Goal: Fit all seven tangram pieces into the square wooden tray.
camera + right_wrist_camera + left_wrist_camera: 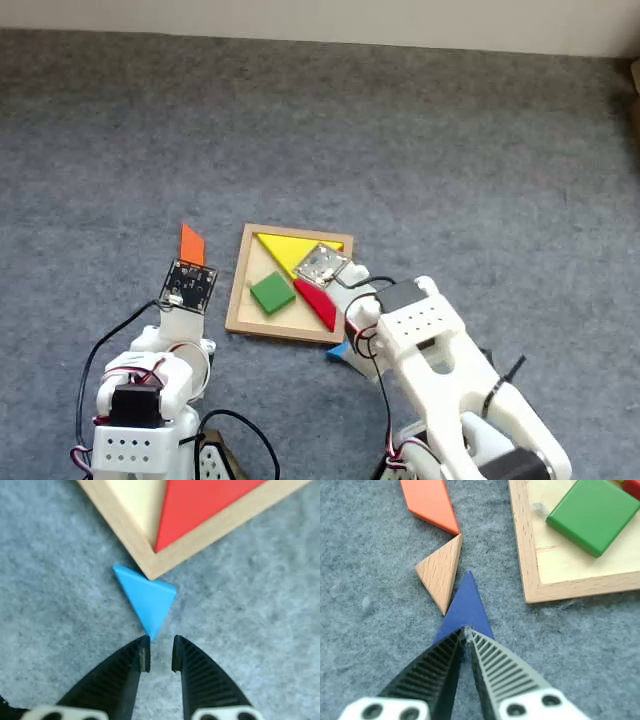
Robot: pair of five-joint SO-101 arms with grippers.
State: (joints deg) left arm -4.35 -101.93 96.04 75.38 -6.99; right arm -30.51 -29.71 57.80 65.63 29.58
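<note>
The square wooden tray [238, 300] holds a yellow triangle [282, 248], a green square [272, 293] and a red triangle [318, 303]. Left of the tray lie an orange parallelogram [429, 501], a plain wooden triangle [440, 574] and a dark blue triangle [466, 611]. My left gripper [465, 634] is shut, and its tips rest on the dark blue triangle's near edge. A light blue triangle [147, 596] lies on the carpet against the tray's corner [152, 562]. My right gripper [159, 654] is slightly open just short of that triangle's point, holding nothing.
Grey carpet [450, 170] spreads beyond and to the right of the tray. The right arm's body [430, 340] hangs over the tray's near right corner. The left arm [188, 290] stands over the pieces left of the tray.
</note>
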